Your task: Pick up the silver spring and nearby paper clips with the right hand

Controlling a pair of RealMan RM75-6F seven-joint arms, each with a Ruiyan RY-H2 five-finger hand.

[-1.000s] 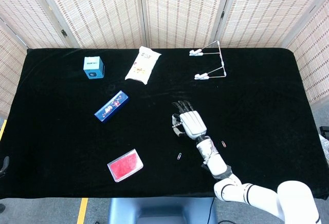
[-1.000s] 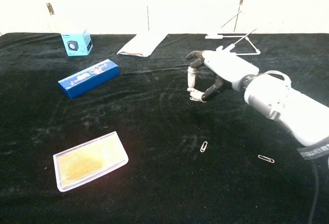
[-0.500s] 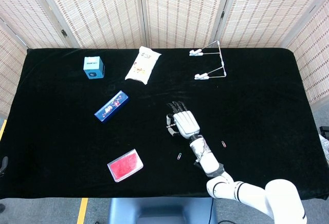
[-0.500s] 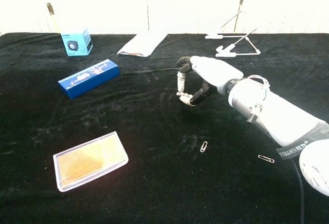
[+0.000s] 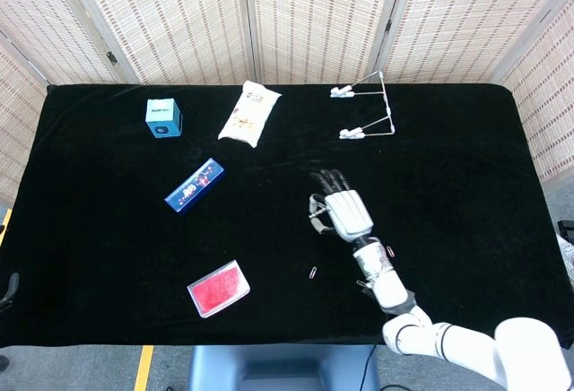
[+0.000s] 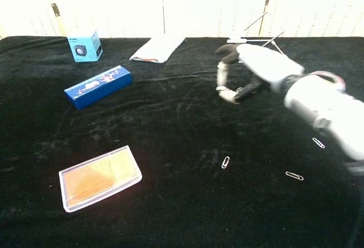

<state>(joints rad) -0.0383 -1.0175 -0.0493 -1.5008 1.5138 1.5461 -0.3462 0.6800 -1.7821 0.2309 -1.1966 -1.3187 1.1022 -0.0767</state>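
My right hand [image 5: 345, 212] [image 6: 257, 67] hovers over the middle of the black table [image 5: 448, 167], its fingers curled in. It pinches a small silver spring [image 6: 227, 94] [image 5: 316, 217] between the thumb and fingertips, lifted off the cloth. One paper clip [image 5: 312, 273] [image 6: 226, 162] lies in front of the hand, towards me. A second paper clip [image 5: 392, 250] [image 6: 318, 143] lies beside the forearm on the right. A third paper clip [image 6: 294, 175] shows only in the chest view, nearer the front edge. My left hand shows only at the left edge of the head view.
A blue cube box [image 5: 163, 117], a white packet [image 5: 249, 113] and a wire stand with clips [image 5: 368, 108] line the back. A long blue box [image 5: 195, 185] and a red card case [image 5: 218, 288] lie to the left. Wicker screens close off the far side.
The right hand drifted left, then swung back right and rose off the cloth with the spring in its fingertips. Its forearm no longer hides the clip at the right.
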